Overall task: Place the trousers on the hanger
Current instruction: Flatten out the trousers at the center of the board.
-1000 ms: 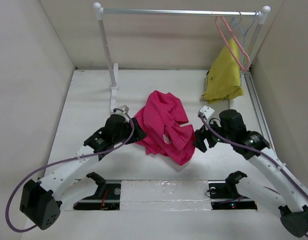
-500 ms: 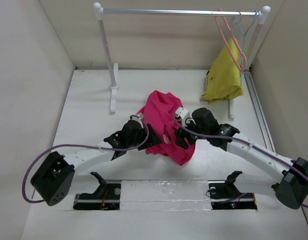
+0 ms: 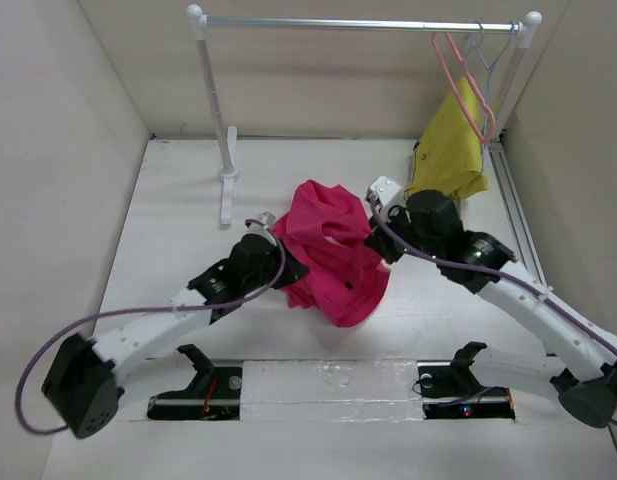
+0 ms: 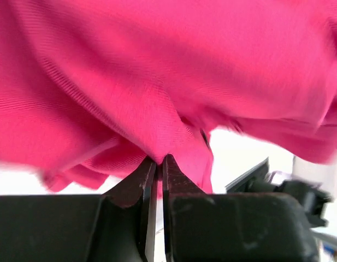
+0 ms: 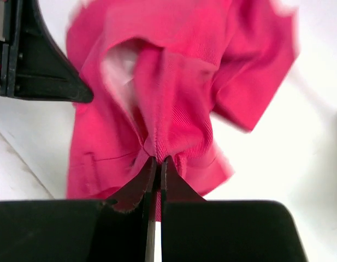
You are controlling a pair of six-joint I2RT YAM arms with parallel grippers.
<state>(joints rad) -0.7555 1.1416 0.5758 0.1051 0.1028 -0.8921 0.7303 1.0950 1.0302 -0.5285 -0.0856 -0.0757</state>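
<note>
Left gripper [image 4: 156,159]: I had its fingers pinched tight on a fold of the trousers [image 3: 333,255].
Right gripper [image 5: 158,159]: clamped on another fold, at the cloth's far side.
Trousers: bunched between both arms, mid-table.
Hanger [image 3: 466,90]: hooked on the rail [image 3: 358,23] at back right, well apart from the trousers, beside a yellow garment [image 3: 448,150].
Progress: I judged only the grasp done; spreading, carrying and draping remained.
Surface: white table [image 3: 178,200].
Room: pale walls on three sides.
</note>
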